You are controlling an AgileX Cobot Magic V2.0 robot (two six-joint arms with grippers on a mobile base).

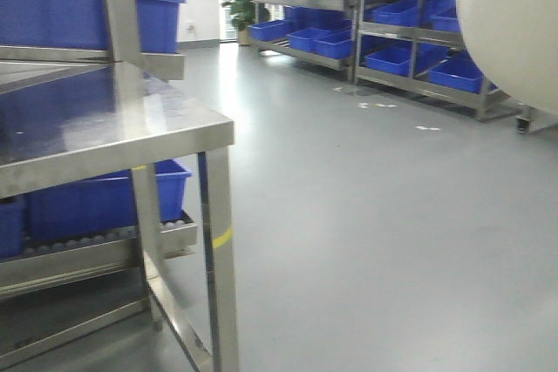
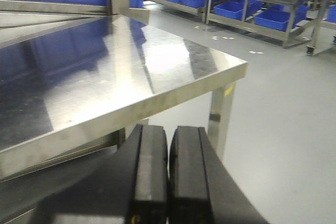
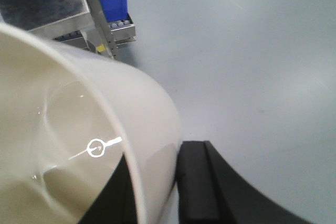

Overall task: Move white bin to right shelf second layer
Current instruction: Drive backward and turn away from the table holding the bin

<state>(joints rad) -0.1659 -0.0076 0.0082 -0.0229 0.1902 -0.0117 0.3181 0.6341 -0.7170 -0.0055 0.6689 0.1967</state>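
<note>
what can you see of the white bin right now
The white bin is a cream-white tub of smooth, glossy plastic with a thin rounded rim. The visible inside holds nothing; a small ring-shaped mark shows on its inner wall. The right claw pinches its wall at the rim, one finger inside and one outside. It is held up off the grey floor, and in the front view its outer wall fills the upper right corner.
</note>
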